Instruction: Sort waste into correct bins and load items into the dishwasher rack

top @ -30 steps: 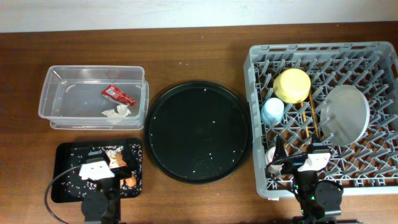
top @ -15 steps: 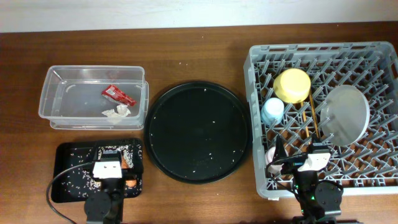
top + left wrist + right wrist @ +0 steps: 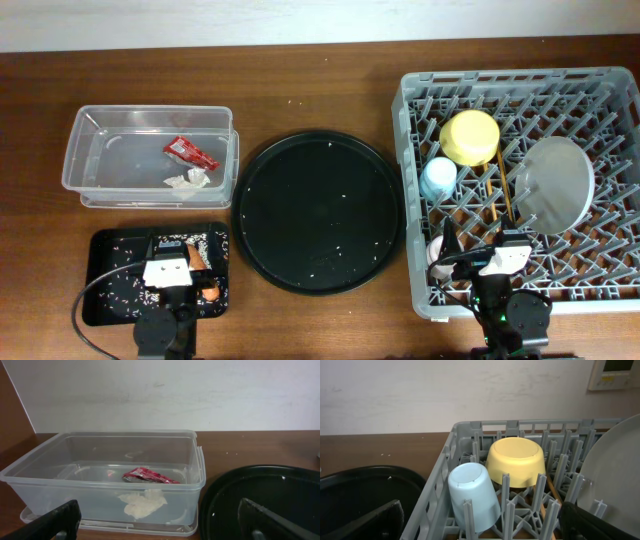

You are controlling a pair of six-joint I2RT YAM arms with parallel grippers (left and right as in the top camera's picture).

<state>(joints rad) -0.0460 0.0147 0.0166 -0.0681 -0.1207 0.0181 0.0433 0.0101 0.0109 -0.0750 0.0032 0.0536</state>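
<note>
The clear tub (image 3: 90, 150) holds the red wrapper (image 3: 190, 152) and the white tissue (image 3: 187, 180). They also show in the left wrist view: tub (image 3: 75, 475), wrapper (image 3: 150, 476), tissue (image 3: 142, 505). My left gripper (image 3: 170, 245) is open and empty over the flat black tray (image 3: 105, 305), which holds rice-like bits (image 3: 120, 285) and an orange sausage piece (image 3: 208, 293). The grey rack (image 3: 415, 130) holds the yellow bowl (image 3: 470, 137), blue cup (image 3: 437, 178), plate (image 3: 555, 185), chopsticks (image 3: 497, 195) and a partly hidden pink cup (image 3: 436, 255). My right gripper (image 3: 490, 250) is open at the rack's front.
The large round black tray (image 3: 320, 212) lies between the bins and the rack, with scattered rice bits on it. It shows at the right of the left wrist view (image 3: 265, 500). The right wrist view shows the blue cup (image 3: 472, 495) and yellow bowl (image 3: 515, 462) upside down among pegs.
My left wrist has shifted a little to the right over the flat black tray. The right arm and everything in the rack have not moved.
</note>
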